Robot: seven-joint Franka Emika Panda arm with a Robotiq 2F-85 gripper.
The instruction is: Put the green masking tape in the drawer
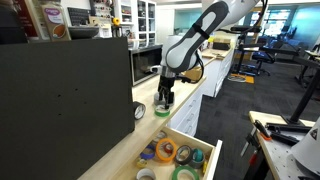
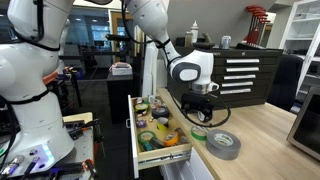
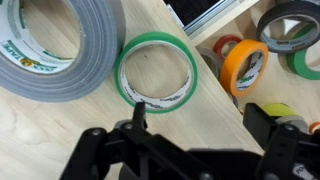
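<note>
We're in a robotics lab.
A black tool chest (image 2: 240,75) stands behind the claw (image 2: 203,113), and the same robot's white body (image 2: 30,60) stands off to its side.

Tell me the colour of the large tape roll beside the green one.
Grey; the large roll shows best in the wrist view.

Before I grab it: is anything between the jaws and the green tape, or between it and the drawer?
Nothing visible. The gripper, jaws open, hangs above the green tape; bare countertop leads to the drawer; the grey roll lies opposite.

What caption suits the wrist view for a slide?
Open gripper over the green tape roll, beside a grey tape roll and the open drawer.
</note>
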